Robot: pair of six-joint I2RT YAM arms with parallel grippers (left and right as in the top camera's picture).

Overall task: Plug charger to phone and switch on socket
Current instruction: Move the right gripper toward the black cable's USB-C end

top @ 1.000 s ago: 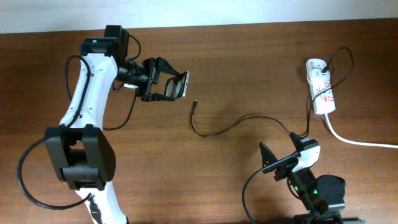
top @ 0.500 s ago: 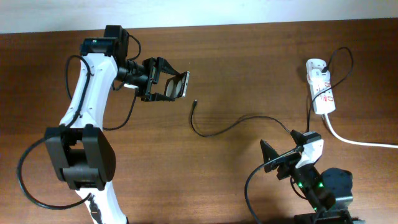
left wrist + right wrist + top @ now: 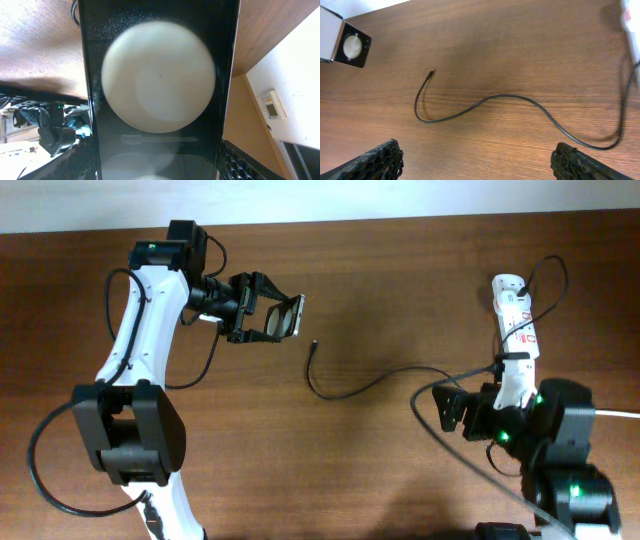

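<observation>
My left gripper (image 3: pixel 268 319) is shut on the phone (image 3: pixel 285 317) and holds it on edge above the table at the upper left. In the left wrist view the phone's glossy black screen (image 3: pixel 160 90) fills the frame with a round white light spot. The charger's thin black cable (image 3: pixel 360 388) lies on the table, with its tip (image 3: pixel 314 345) just right of the phone. My right gripper (image 3: pixel 447 410) is open and empty above the cable's right stretch. In the right wrist view (image 3: pixel 480 165) the cable (image 3: pixel 490 97) lies ahead. The socket (image 3: pixel 515 315) lies at the far right.
The socket's thick white cord (image 3: pixel 615 412) runs off the right edge. My right arm's body (image 3: pixel 555 440) covers the socket's near end. The phone also shows at the upper left of the right wrist view (image 3: pixel 352 47). The table's far edge meets a white wall.
My right arm has moved right and away from the front edge, toward the socket, and now covers its near end. The left arm, the phone and the cable have not moved.
</observation>
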